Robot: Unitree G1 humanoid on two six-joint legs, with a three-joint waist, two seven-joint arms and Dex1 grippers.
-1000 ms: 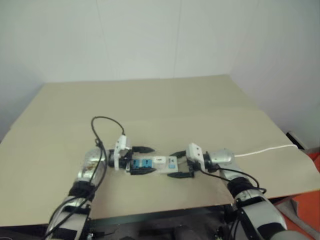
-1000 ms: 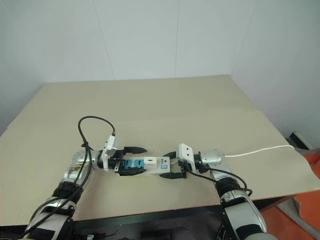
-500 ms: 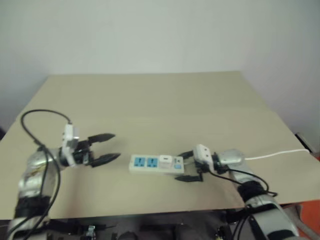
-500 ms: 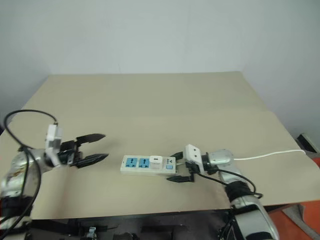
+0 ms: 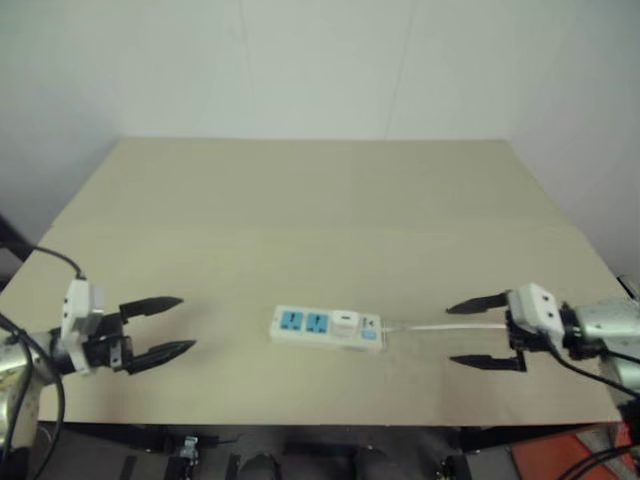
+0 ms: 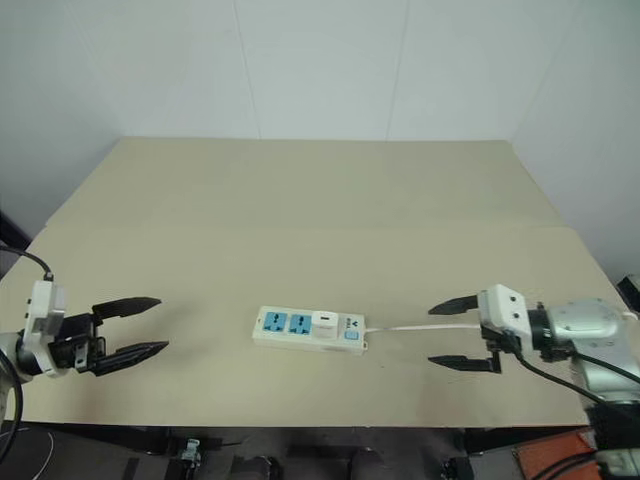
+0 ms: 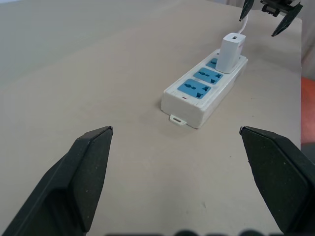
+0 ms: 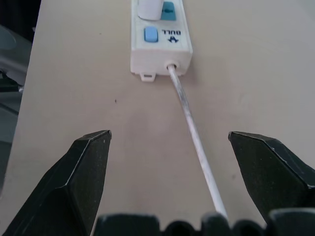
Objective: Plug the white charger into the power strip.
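Both tools, left [image 6: 128, 327] and right [image 6: 452, 334], gape wide and empty; the small white plastic charger [image 6: 324, 322] stands seated in the long white power strip [image 6: 306, 328], so the task looks done.

A bare test room or lab; plain white walls [image 6: 320, 70] behind a beige table [image 6: 320, 200].

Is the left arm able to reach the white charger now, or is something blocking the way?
Probably yes. The left tool is open and points toward the power strip over bare table. The white charger stands in the socket farthest from it, with only two blue sockets before it.
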